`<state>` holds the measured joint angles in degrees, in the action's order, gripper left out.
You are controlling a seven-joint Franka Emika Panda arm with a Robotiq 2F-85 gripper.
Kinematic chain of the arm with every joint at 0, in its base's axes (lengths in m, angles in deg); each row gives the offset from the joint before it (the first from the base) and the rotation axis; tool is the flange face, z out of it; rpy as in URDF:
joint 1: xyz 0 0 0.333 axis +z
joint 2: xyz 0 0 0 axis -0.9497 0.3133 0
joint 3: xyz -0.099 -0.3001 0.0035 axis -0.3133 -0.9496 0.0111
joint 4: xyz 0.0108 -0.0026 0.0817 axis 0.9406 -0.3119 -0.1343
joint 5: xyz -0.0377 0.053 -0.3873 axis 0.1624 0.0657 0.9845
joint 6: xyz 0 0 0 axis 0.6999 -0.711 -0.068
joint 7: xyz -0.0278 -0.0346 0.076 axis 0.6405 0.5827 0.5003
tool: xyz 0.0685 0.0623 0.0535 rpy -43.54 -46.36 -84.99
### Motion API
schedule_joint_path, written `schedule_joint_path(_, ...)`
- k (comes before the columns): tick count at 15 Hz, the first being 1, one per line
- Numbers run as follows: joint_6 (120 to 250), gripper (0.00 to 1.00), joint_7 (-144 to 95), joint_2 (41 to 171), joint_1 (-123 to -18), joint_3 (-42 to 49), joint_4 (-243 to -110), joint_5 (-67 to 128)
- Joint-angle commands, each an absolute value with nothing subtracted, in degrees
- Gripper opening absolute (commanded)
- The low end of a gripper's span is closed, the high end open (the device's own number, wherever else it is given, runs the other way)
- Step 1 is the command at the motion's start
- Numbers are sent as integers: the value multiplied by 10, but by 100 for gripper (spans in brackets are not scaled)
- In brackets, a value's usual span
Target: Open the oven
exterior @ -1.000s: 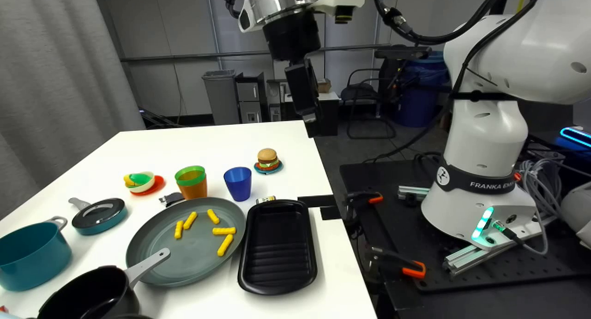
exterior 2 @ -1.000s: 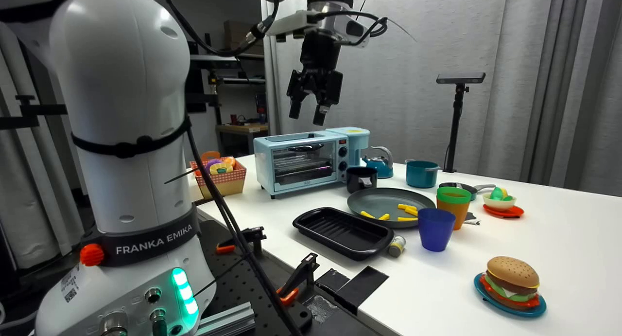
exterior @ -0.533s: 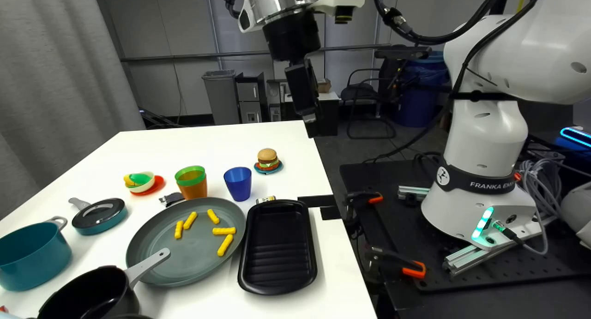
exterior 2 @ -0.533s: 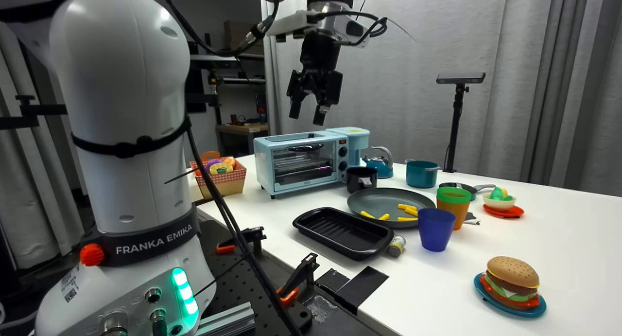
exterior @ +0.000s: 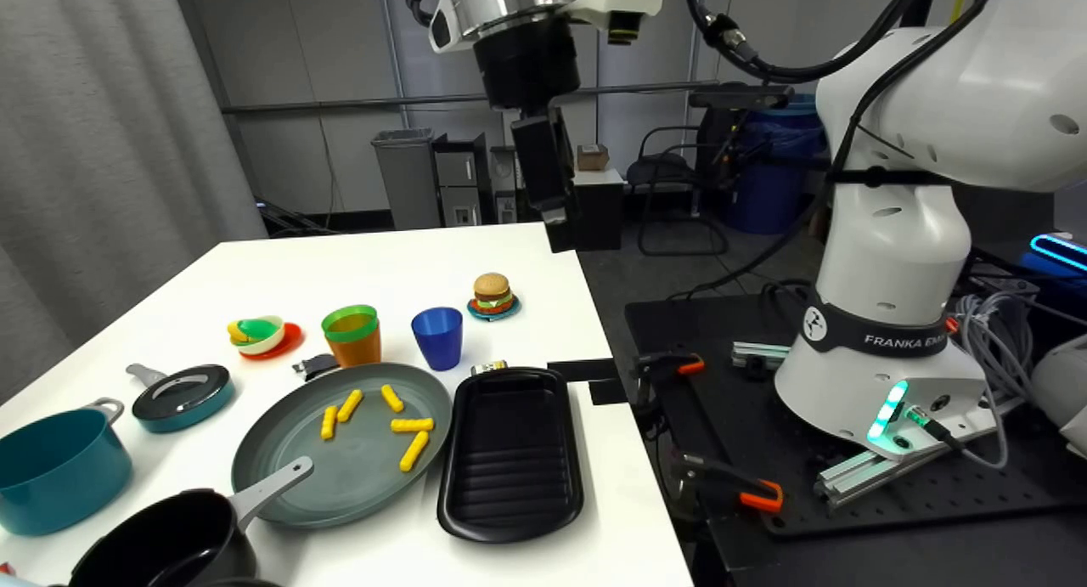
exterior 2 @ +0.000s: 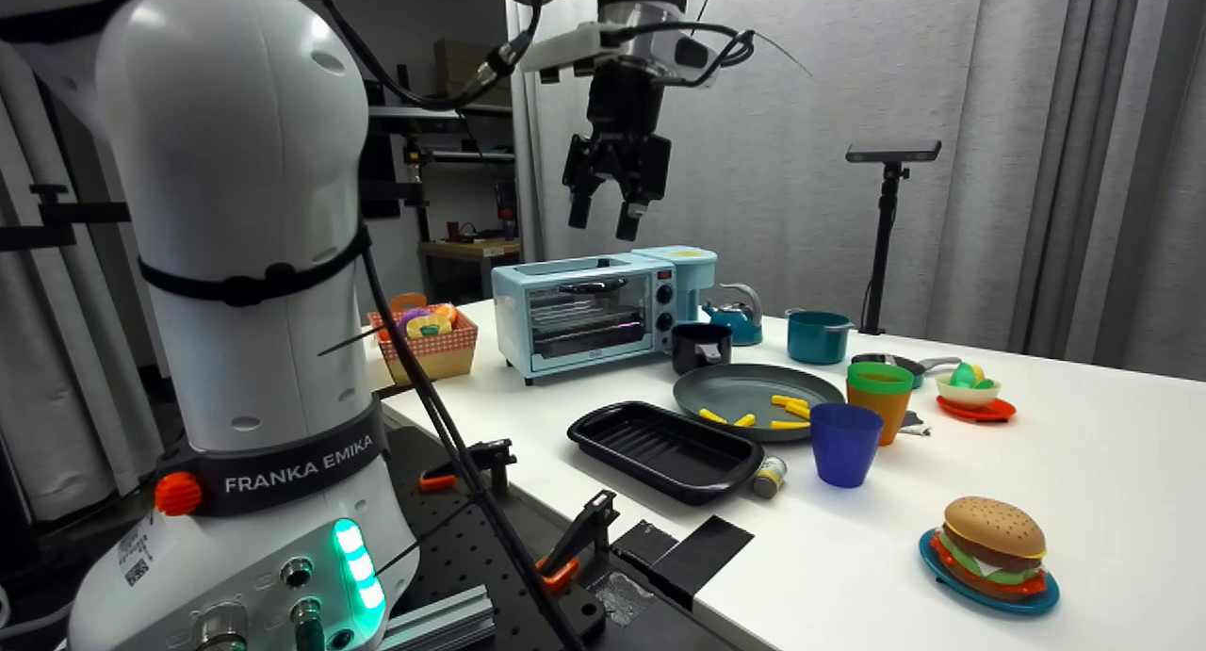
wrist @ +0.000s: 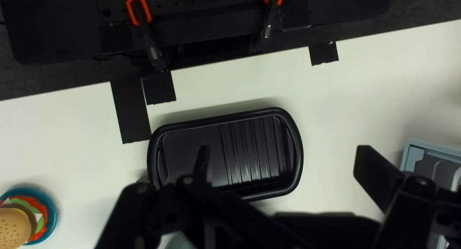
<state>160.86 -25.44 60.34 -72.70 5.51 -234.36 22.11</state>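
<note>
Oven (exterior 2: 577, 302), one, light blue, fitted with a glass door (exterior 2: 589, 323). Stood upright on a white table (exterior 2: 1083, 463). In an exterior view its long axis is laid nearly from nine to three o'clock, the three o'clock end tending slightly toward two. The front is turned to between five and six o'clock. The door is seen closed, a dark handle (exterior 2: 594, 285) being set near its upper edge. Knobs (exterior 2: 665, 294) are ranged down the three o'clock end of the front.

Gripper (exterior 2: 604, 216), one, black. Seen in the same view at twelve o'clock from the oven, apart from it, tips directed to six. The jaws are parted wide, the two fingers (wrist: 377, 177) being set well apart in the wrist view; nothing is held between them. There, near three o'clock, a part of the oven is shown, partly covered by a finger.

Surrounding pieces, placed by the clock from the oven in that exterior view:

Basket (exterior 2: 438, 361), filled, at nine, just beside.
Kettle (exterior 2: 738, 329), teal, at three.
Black pot (exterior 2: 688, 349), between three and four; whether the oven is touched cannot be told.
Grey plate (exterior 2: 740, 392), at four, yellow sticks (exterior 2: 790, 402) laid upon it.
Blue cup (exterior 2: 844, 447), upright, at four, farther out.
Hamburger (exterior 2: 992, 543), on a teal dish (exterior 2: 1049, 598), at four, well apart.
Black tray (exterior 2: 664, 450), at five, long axis laid from ten to four.
</note>
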Motion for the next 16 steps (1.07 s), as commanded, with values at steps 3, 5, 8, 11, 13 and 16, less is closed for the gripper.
schedule_joint_path(3, 1660, 100, -254, 629, -730, 68, -2334, 232)
schedule_joint_path(5, 1675, 100, -252, 638, -729, 72, -2332, 235)
schedule_joint_path(8, 1695, 100, -249, 652, -728, 79, -2329, 241)
schedule_joint_path(11, 1707, 100, -247, 669, -727, 84, -2320, 247)
schedule_joint_path(13, 1714, 100, -245, 680, -726, 87, -2313, 246)
schedule_joint_path(16, 1726, 100, -238, 699, -723, 91, -2300, 240)
